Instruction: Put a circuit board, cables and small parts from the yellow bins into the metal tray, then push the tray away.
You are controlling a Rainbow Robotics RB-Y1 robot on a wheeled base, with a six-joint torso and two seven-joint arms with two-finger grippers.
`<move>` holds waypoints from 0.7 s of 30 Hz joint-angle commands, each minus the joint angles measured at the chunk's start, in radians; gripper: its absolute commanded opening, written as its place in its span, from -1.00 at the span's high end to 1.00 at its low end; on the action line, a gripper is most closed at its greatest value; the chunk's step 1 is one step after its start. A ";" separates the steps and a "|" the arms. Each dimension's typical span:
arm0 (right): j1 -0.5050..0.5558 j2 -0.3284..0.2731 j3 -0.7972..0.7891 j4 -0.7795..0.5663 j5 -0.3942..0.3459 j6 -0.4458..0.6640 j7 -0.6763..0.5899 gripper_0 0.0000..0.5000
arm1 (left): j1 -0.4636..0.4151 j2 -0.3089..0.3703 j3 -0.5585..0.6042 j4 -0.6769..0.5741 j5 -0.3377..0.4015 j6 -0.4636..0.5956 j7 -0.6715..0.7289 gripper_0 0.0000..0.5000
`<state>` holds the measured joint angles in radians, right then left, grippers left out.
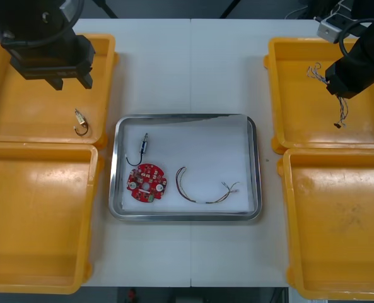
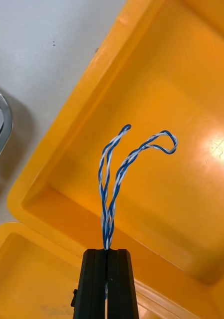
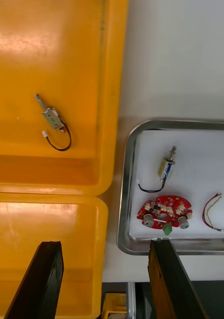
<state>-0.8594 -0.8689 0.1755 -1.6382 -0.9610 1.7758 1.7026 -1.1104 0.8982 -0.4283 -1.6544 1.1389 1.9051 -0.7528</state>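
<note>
**Blue cable pinched over the bin, tray half stocked**

The right gripper [image 2: 106,255] has its fingers pressed onto the blue cable [image 2: 117,172], with barely a gap between them. It grips the twisted strands near the middle, so the loops stick out past the fingertips and hang free. In the front view it sits over the far right bin [image 1: 300,129]. That looks like a brief hold: the cable is clear of the bin floor, but it is about to be let go over the same bin, not taken to the tray [image 1: 256,170].

The tray sits in the middle between the bins, which puts it in reach of both arms. It holds the board [image 1: 146,183] at the near left, a metal part [image 1: 142,148] with a black lead just beyond it, and the red-yellow cable [image 1: 205,189] curled to the right. The far right of the tray is bare.

The left gripper [image 1: 70,81] is spread wide above the far left bin [image 1: 23,107]. A spare part [image 3: 53,119] lies on that bin's floor, untouched. The open fingers are moving away, leaving it there.

The tray push comes later, by the look of things.
</note>
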 commanded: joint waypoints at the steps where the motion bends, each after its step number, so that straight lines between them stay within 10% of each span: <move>1: 0.000 0.004 0.052 -0.069 -0.022 -0.021 0.002 1.00 | -0.060 0.064 0.026 0.081 -0.001 -0.040 0.082 -1.00; 21: -0.115 -0.030 0.453 -0.210 -0.209 -0.311 0.011 1.00 | -0.008 0.048 0.025 0.347 -0.197 -0.256 0.092 -1.00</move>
<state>-0.8897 -0.8715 0.5408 -1.8185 -1.1358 1.4966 1.7026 -1.1171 0.9265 -0.4283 -1.3053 0.9808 1.6925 -0.7332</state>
